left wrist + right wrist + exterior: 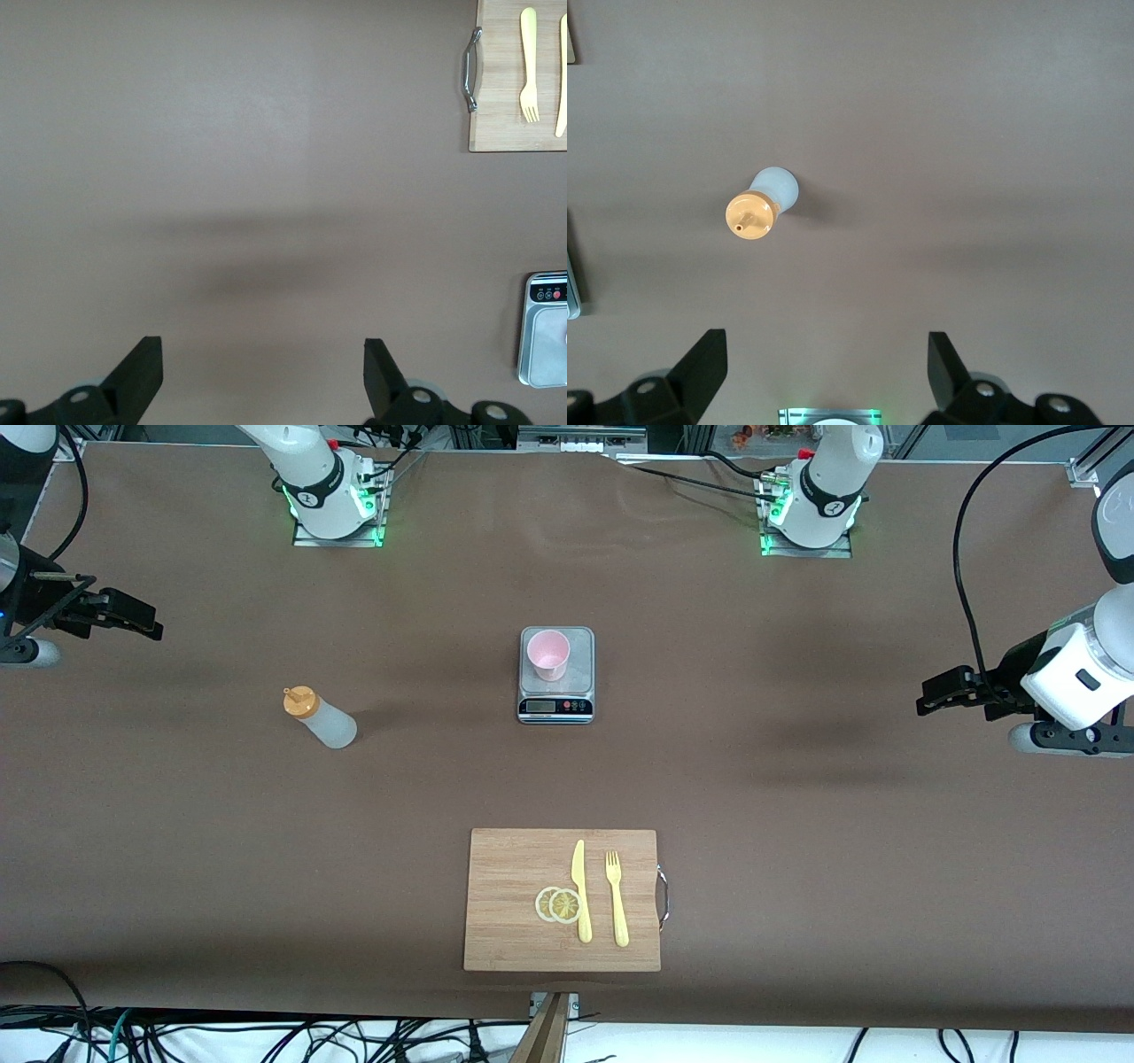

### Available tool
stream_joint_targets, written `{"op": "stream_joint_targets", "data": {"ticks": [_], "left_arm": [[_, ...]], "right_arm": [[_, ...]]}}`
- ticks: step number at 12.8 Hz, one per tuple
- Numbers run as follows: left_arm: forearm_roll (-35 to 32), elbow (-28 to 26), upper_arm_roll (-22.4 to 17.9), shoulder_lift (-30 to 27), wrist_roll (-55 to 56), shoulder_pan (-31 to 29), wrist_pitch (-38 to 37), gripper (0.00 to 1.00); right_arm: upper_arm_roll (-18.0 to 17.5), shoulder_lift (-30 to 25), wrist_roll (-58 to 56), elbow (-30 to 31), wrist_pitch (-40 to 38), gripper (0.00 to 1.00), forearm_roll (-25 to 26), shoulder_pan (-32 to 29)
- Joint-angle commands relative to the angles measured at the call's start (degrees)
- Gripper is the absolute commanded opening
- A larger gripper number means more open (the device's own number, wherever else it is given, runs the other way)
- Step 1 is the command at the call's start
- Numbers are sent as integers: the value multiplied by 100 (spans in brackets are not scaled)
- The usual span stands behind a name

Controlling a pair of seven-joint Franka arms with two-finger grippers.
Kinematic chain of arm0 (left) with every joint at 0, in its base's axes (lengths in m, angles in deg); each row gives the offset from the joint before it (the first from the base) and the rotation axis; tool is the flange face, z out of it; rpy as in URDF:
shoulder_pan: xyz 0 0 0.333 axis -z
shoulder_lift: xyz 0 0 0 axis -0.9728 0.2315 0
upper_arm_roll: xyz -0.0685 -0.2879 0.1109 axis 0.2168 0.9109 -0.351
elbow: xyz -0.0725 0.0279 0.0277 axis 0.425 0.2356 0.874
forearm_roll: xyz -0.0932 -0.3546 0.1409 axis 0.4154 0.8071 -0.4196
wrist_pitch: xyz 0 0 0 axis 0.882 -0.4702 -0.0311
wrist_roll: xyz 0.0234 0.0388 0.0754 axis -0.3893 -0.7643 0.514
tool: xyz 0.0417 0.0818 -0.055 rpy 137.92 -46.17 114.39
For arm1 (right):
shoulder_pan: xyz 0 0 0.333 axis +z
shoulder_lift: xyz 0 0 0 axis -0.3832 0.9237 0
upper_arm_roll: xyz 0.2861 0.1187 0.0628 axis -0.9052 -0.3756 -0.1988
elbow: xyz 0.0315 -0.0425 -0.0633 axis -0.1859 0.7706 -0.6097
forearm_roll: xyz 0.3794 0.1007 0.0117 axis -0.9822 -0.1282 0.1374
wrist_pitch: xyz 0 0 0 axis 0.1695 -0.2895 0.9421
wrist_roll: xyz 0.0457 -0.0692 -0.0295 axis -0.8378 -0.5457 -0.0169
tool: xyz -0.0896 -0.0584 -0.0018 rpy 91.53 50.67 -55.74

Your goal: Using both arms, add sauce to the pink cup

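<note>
Brown tabletop (797, 850): sauce (321, 718) upright toward right arm's end, well apart from spread right tool (824, 372), pink cup (548, 654) on scale (555, 707) mid-table, spread left tool (261, 376) over bare tabletop, scale cut off in left wrist view.

pink cup (548, 654) on scale (555, 674) frame centre, sauce (319, 718) centre-left standing on table (797, 824), cutting board (562, 899) lower centre carrying knife (580, 890), fork (617, 897), lemon slices (558, 904)
</note>
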State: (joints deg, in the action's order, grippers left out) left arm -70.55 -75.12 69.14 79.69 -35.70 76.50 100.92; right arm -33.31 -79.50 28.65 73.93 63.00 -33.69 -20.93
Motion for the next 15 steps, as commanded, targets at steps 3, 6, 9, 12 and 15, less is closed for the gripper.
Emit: {"op": "stream_joint_targets", "data": {"ticks": [3, 6, 9, 12, 15], "left_arm": [[-83, 184, 44, 66, 164, -42, -119, 100], [-83, 184, 44, 66, 174, -42, -119, 100], [-83, 184, 44, 66, 174, -42, -119, 100], [-91, 184, 44, 66, 174, -42, -119, 100], [-91, 184, 44, 66, 174, -42, -119, 100]], "right_arm": [[-50, -97, 70, 9, -85, 100, -15, -29], [-50, -97, 70, 1, -85, 100, -15, -29], [-50, -106, 70, 1, -85, 100, -15, -29], [-50, -106, 70, 1, -85, 100, -15, -20], [-50, -97, 70, -34, -85, 100, -15, -20]]}}
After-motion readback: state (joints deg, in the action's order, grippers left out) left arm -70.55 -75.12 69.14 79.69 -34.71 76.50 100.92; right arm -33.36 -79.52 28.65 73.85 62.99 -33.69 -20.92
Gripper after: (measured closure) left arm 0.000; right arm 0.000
